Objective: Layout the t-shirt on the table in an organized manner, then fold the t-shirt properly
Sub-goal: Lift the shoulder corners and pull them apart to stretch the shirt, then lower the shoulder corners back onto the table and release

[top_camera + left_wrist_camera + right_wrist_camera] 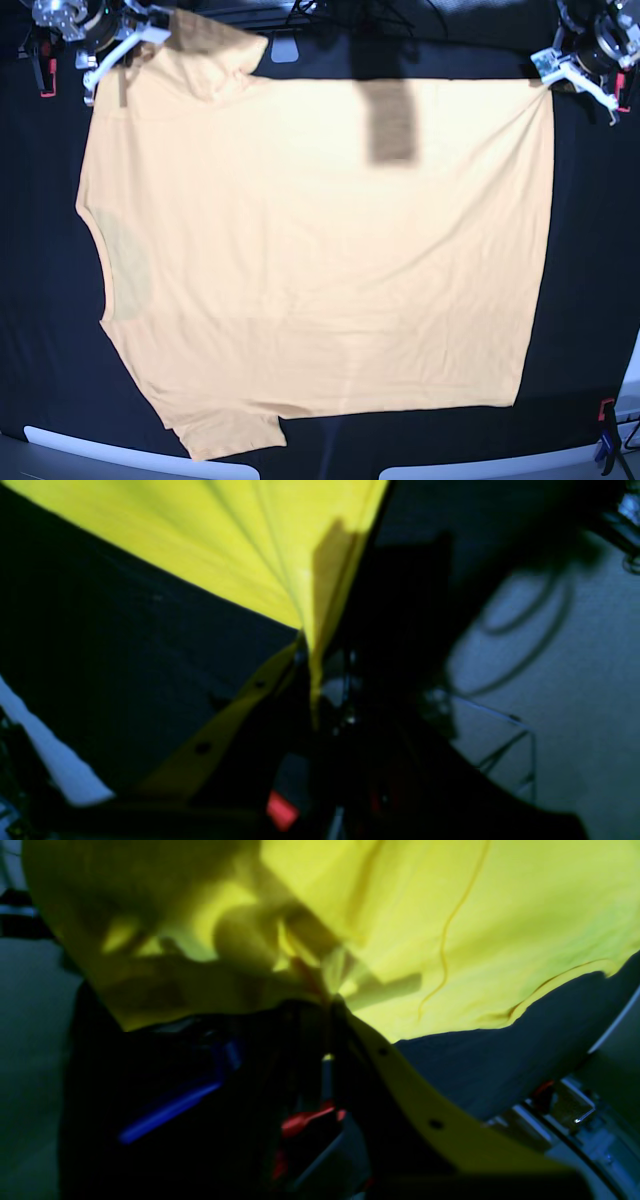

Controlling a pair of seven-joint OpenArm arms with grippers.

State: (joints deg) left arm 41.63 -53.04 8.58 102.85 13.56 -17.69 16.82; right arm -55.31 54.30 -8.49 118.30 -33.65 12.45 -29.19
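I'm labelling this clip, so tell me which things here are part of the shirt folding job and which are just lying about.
Part of the job:
t-shirt
table
left gripper, shut on a shirt corner
right gripper, shut on the shirt near a sleeve

Just lying about:
red clamp
blue clamp

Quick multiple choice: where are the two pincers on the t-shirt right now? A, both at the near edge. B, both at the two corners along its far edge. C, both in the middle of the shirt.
B: the base view shows the left pincer and right pincer pinching the t-shirt at its far corners.
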